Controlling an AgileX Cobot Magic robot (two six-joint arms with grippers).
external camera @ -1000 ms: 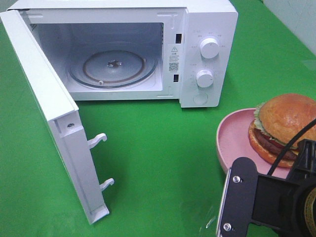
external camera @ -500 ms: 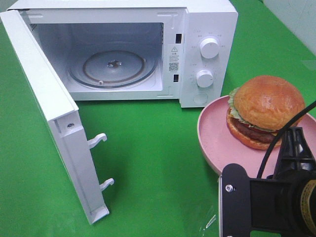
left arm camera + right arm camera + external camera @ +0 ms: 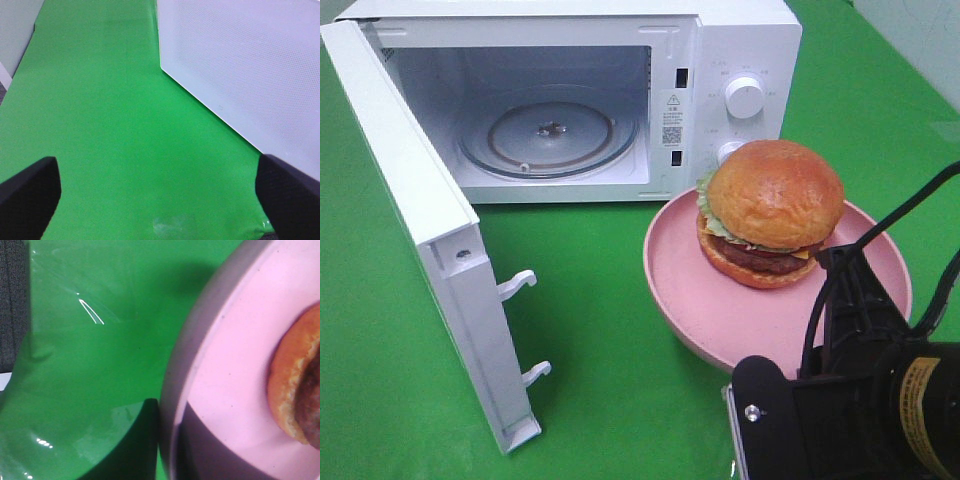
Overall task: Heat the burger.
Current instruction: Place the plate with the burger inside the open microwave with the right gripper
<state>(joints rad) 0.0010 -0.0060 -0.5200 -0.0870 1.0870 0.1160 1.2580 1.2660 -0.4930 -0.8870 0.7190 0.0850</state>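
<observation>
The burger (image 3: pixel 772 210), with a glossy orange-brown bun, lettuce and a dark patty, rests on a shallow pink plate (image 3: pixel 685 290). The plate hangs above the green cloth, in front of the microwave's control panel. My right gripper (image 3: pixel 840 300) is shut on the plate's near right rim. The right wrist view shows that rim (image 3: pixel 200 365) and the burger's edge (image 3: pixel 295 385) close up. The white microwave (image 3: pixel 740 40) stands at the back with its door (image 3: pixel 420 230) swung wide open and its glass turntable (image 3: pixel 550 135) bare. My left gripper (image 3: pixel 160 200) is open over bare cloth, holding nothing.
The open door juts toward the front on the left, with two latch hooks (image 3: pixel 520 285) on its edge. Its perforated panel (image 3: pixel 240 65) fills one side of the left wrist view. Green cloth (image 3: pixel 600 330) lies between door and plate. Two knobs (image 3: pixel 745 97) sit on the microwave's right panel.
My right arm has carried the plate and burger left and toward the microwave opening, from the right edge to near the control panel. The left gripper has not moved.
</observation>
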